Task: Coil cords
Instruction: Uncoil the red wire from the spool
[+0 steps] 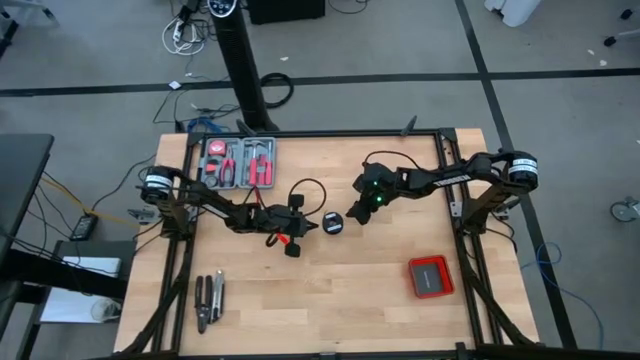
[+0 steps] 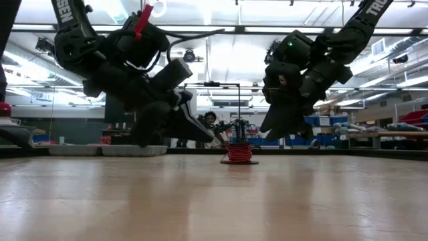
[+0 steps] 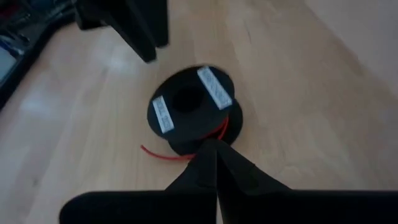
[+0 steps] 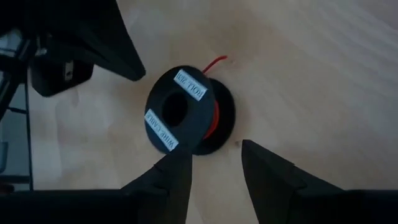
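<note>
The spool's [image 3: 189,118] top flange hides most of the red wire [image 3: 160,155]; only its edge and a loose end show. The white labels [image 4: 189,86] are too blurred to read. The tools [image 1: 209,300] are too small to identify.

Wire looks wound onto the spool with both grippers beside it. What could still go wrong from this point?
1. A short red wire tail sticks out of the spool; left loose, the coil may unwind.
2. The left gripper, shut, sits close by that tail and could snag it when it moves.
3. The right gripper, open just off the spool, might nudge or tip it.
</note>
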{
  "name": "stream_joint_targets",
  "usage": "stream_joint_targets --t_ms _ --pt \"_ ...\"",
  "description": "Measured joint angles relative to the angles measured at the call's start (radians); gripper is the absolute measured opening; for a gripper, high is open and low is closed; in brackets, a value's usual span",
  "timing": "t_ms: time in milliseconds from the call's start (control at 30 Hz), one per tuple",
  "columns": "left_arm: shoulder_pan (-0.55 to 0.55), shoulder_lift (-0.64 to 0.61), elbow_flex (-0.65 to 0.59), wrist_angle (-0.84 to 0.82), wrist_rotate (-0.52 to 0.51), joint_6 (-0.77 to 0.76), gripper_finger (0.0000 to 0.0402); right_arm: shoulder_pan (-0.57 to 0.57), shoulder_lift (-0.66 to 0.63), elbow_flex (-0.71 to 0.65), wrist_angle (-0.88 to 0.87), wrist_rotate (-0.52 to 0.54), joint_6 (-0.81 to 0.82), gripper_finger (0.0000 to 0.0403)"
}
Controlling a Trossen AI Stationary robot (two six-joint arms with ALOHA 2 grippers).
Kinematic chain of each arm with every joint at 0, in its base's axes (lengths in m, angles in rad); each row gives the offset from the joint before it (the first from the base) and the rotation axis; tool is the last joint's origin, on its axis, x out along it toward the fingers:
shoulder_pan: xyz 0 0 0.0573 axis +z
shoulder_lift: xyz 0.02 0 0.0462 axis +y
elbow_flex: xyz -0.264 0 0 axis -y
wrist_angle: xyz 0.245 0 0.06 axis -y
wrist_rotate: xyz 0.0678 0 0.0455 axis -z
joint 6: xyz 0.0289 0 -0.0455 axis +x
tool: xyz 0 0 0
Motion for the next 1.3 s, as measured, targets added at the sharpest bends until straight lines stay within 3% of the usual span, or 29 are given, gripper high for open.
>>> stream_joint_targets --t_ms 133,333,433,700,1100,1300 --pt "0.004 0.027 0.0 0.005 -0.002 0.003 0.0 0.031 0.0 0.0 0.021 -0.025 -0.019 0.015" --pt "-0.003 0.031 0.0 0.007 -0.069 0.06 0.0005 0.094 0.0 0.0 -0.015 0.111 -0.185 0.0152" --pt "-0.006 0.031 0.0 0.007 -0.09 0.06 0.0027 0.096 0.0 0.0 -0.04 0.123 -0.195 0.0158" --pt "-0.007 0.032 0.034 0.014 -0.059 0.047 0.0082 0.047 0.0 0.0 -0.008 0.038 -0.071 0.0177" --pt "-0.013 0.032 0.076 -0.076 -0.046 0.041 0.0085 0.059 0.001 0.0 0.019 0.017 0.067 0.0175" --pt "-0.012 0.032 0.076 -0.083 -0.083 0.058 0.0085 0.075 0.074 0.015 0.046 0.003 0.11 0.0175"
